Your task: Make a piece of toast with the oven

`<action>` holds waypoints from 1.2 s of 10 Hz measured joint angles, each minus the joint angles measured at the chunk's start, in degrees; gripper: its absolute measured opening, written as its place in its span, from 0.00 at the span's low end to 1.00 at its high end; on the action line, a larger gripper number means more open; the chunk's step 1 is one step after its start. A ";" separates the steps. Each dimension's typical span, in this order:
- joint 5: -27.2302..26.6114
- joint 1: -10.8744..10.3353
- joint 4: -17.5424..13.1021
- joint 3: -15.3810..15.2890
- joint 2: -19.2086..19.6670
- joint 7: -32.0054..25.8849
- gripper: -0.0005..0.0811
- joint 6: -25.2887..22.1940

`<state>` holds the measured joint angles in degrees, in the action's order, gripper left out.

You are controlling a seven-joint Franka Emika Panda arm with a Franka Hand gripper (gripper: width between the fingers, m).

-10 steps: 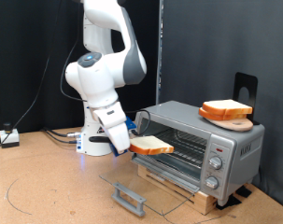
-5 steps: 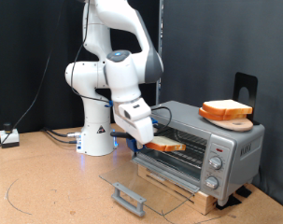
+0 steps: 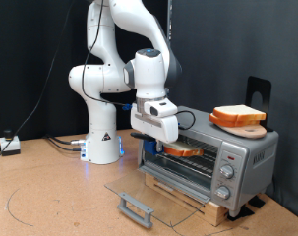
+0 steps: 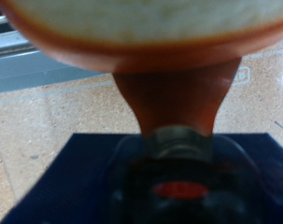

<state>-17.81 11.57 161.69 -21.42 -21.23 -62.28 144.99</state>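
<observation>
While level, pincer point(image 3: 168, 146) holds spatula with toast point(image 3: 185, 151) inside oven point(image 3: 230, 147).

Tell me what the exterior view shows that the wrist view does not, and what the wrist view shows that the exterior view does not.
Only the exterior view shows the whole scene: the arm leaning over the oven with its glass door dropped open, the gripper at the oven's mouth, and two more bread slices on a round wooden board on top of the oven. Only the wrist view shows the slice's rounded underside up close, filling the top of the frame and blurred, with a brown strip running from it. Both show the piece of toast carried at the gripper; neither shows the fingers clearly.
</observation>
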 joint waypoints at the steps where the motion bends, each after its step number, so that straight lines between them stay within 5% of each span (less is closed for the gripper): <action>1: 0.00 0.44 -0.17 0.80 -0.76 -0.74 0.49 -2.02; 7: 6.18 8.61 -1.83 7.39 -2.22 -8.39 0.49 -7.23; 12: 6.81 10.34 -4.14 9.67 -1.77 -8.94 0.49 -12.30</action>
<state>-11.00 21.91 157.55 -11.74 -22.99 -71.22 132.69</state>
